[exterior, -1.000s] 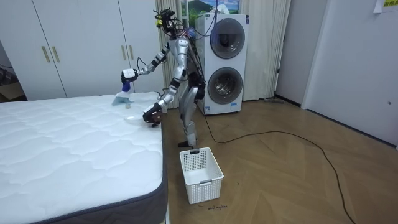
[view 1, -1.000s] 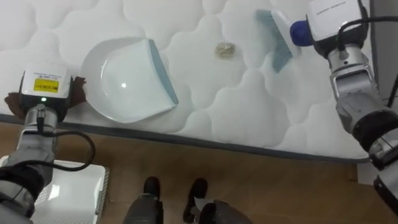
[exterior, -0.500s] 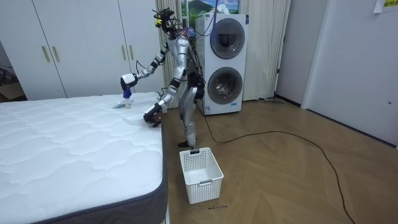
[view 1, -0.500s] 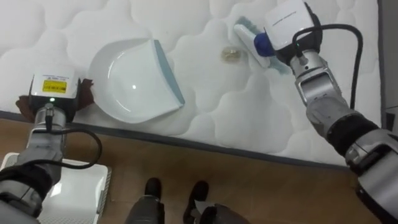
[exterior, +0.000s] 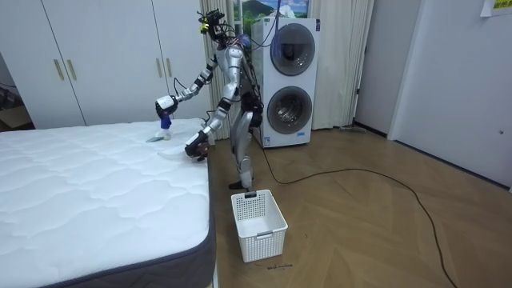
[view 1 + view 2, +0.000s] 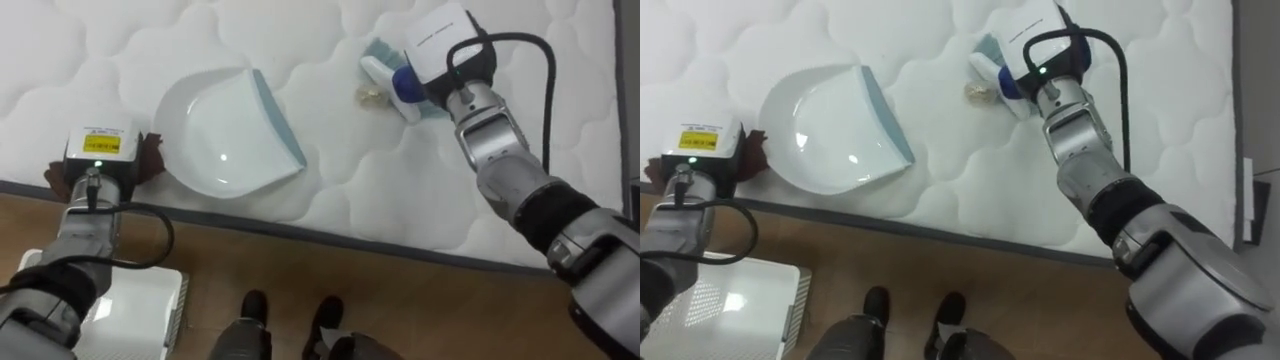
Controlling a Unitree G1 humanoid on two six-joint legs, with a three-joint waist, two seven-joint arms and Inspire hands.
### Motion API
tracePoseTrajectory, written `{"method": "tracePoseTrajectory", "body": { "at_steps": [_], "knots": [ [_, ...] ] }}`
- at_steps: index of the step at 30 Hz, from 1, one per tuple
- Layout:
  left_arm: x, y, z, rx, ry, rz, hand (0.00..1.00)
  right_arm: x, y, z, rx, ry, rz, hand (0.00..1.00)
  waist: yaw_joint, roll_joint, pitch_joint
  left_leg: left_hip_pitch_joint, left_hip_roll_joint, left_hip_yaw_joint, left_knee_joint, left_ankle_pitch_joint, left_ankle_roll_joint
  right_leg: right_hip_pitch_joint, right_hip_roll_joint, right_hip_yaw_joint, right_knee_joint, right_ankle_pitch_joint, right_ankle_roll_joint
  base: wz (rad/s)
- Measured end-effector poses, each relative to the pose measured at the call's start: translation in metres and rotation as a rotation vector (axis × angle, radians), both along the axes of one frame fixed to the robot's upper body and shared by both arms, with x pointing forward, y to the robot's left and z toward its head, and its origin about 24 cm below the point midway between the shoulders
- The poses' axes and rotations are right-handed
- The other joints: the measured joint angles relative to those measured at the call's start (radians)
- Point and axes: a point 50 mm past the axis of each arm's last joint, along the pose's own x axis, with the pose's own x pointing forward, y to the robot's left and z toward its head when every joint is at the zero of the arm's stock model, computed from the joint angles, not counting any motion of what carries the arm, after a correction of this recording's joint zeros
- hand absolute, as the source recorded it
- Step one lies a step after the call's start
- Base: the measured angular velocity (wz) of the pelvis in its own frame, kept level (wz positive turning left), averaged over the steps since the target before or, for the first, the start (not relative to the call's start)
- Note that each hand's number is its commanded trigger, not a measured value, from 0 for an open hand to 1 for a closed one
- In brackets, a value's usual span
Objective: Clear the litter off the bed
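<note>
A white dustpan (image 6: 225, 135) with a blue-grey lip lies on the quilted white mattress (image 6: 340, 175) near its front edge. My left hand (image 6: 98, 158) sits at the pan's left end, dark fingers curled where its handle is. A small beige scrap (image 6: 368, 94) lies to the right of the pan's lip. My right hand (image 6: 445, 45) is shut on a brush (image 6: 383, 62) with a blue handle and pale bristles. The bristles rest on the mattress just right of the scrap and above it. The room view has me standing at the bed's side, leaning over it.
A white laundry basket (image 5: 258, 224) stands on the wooden floor beside the bed; its corner (image 6: 130, 310) lies under my left arm. Stacked washing machines (image 5: 288, 80) are behind me and wardrobes (image 5: 104, 56) beyond the bed. The mattress edge (image 6: 300, 232) runs below the dustpan.
My right hand has swung the brush left and down across the mattress, from far right of the scrap to right beside it. The dustpan and left hand have held still.
</note>
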Motion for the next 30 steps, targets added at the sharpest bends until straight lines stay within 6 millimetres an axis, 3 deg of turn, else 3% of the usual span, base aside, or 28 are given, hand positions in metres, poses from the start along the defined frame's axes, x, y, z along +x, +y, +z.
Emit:
{"method": "tracePoseTrajectory", "body": {
  "at_steps": [11, 16, 27, 30],
  "knots": [
    [-0.001, 0.001, 0.0, 0.005, -0.002, -0.002, 1.0, 0.0, 0.011, 0.001, 0.083, 0.077, -0.011, 1.0, 0.001, 0.0, -0.005, 0.003, 0.002, 0.0, 0.003, 0.003, -0.004, 0.005, 0.003, -0.008, 0.002, 0.0, -0.001, 0.0],
    [-0.001, -0.001, -0.002, 0.015, 0.005, -0.012, 1.0, 0.0, 0.01, 0.0, 0.159, 0.111, -0.034, 1.0, 0.001, 0.0, -0.0089, 0.006, 0.001, 0.001, 0.0, 0.003, -0.004, 0.006, 0.002, -0.007, 0.004, 0.002, -0.003, 0.0],
    [-0.002, -0.003, -0.005, 0.026, 0.016, -0.022, 1.0, 0.002, 0.005, -0.002, 0.341, 0.194, -0.093, 1.0, 0.002, 0.002, -0.0096, 0.011, 0.002, -0.005, 0.014, 0.003, -0.004, 0.018, 0.002, -0.013, 0.003, 0.005, -0.009, 0.0],
    [-0.003, -0.005, -0.008, 0.039, 0.032, -0.035, 1.0, 0.002, 0.002, -0.005, 0.422, 0.231, -0.11, 1.0, 0.001, 0.014, -0.0119, 0.011, 0.002, -0.005, 0.02, 0.003, -0.004, 0.022, 0.002, -0.01, 0.004, 0.006, -0.01, 0.0]
  ]
}}
